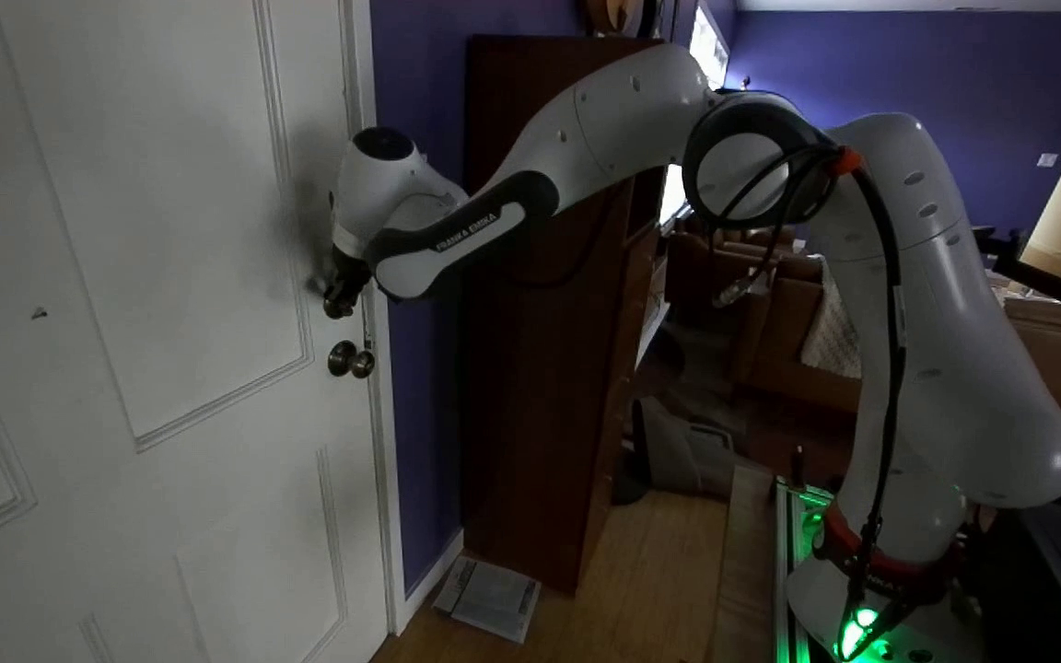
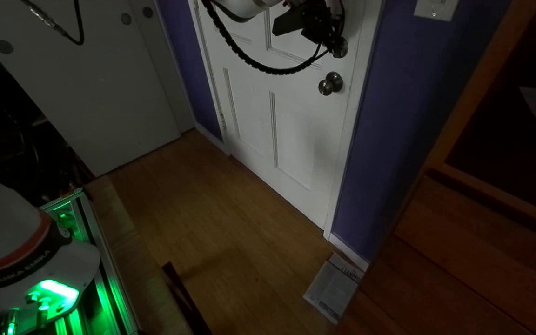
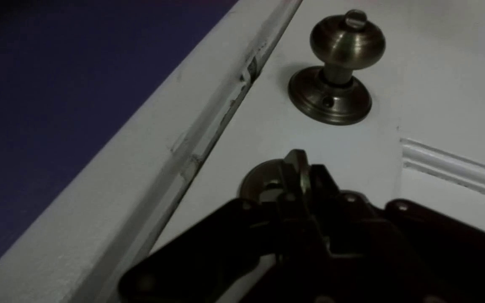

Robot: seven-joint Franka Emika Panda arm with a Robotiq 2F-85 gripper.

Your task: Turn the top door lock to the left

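Observation:
The white panelled door (image 1: 190,230) fills the left of an exterior view and also shows in an exterior view (image 2: 291,135) and the wrist view (image 3: 377,160). The top door lock (image 3: 259,181) is a round metal disc with an upright flat thumb-turn, partly hidden behind my fingers. It also shows in both exterior views (image 1: 338,306) (image 2: 341,48). My dark gripper (image 3: 303,179) has a finger on each side of the thumb-turn and is closed on it. The gripper also shows at the lock in both exterior views (image 1: 344,281) (image 2: 319,28).
A bronze door knob (image 3: 345,46) sticks out close to the lock, below it in both exterior views (image 1: 351,359) (image 2: 331,83). The door frame (image 3: 141,168) runs beside the lock. A dark brown cabinet (image 1: 540,368) stands near the door. A newspaper (image 1: 489,597) lies on the floor.

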